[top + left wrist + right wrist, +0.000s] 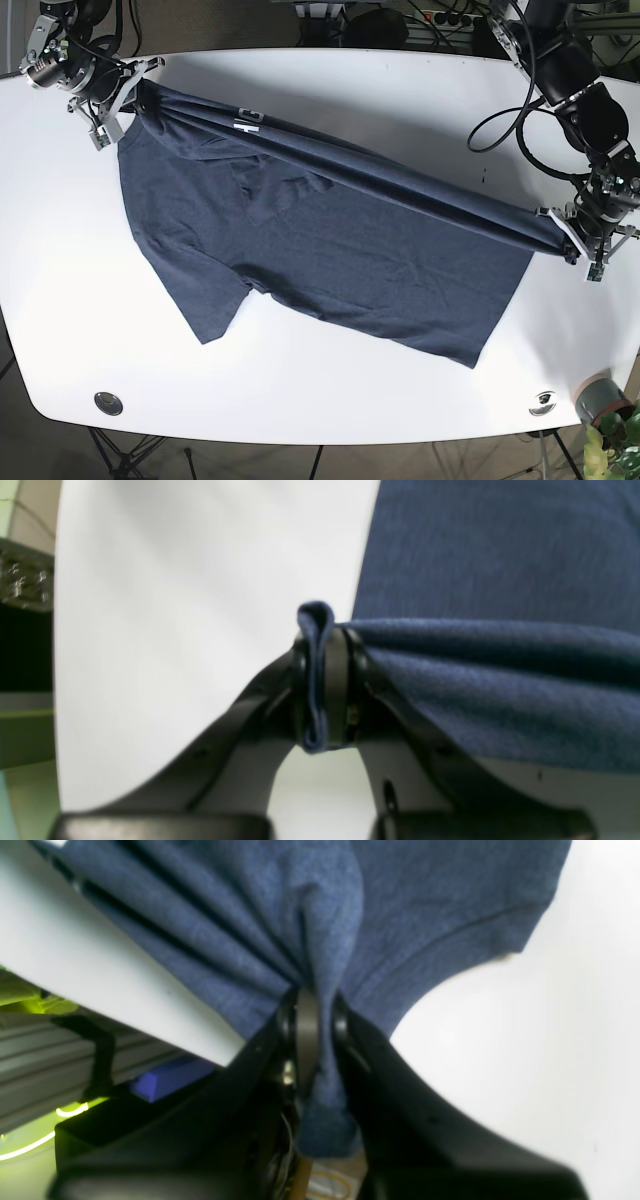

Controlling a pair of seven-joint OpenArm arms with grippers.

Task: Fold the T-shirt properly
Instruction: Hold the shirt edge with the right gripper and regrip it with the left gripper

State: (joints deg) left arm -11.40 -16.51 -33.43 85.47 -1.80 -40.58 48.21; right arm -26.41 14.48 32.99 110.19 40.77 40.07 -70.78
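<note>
The navy T-shirt lies spread across the middle of the white surface, its far edge pulled into a taut, bunched ridge running from far left to the right side. The right gripper is clamped on cloth at the far-left corner; the left gripper is clamped on the opposite end. This looks like a lengthwise fold in progress: both held corners likely need lowering to the surface and releasing, keeping tension even. Beyond the surface, cables, a dark floor and a small potted plant near right.
</note>
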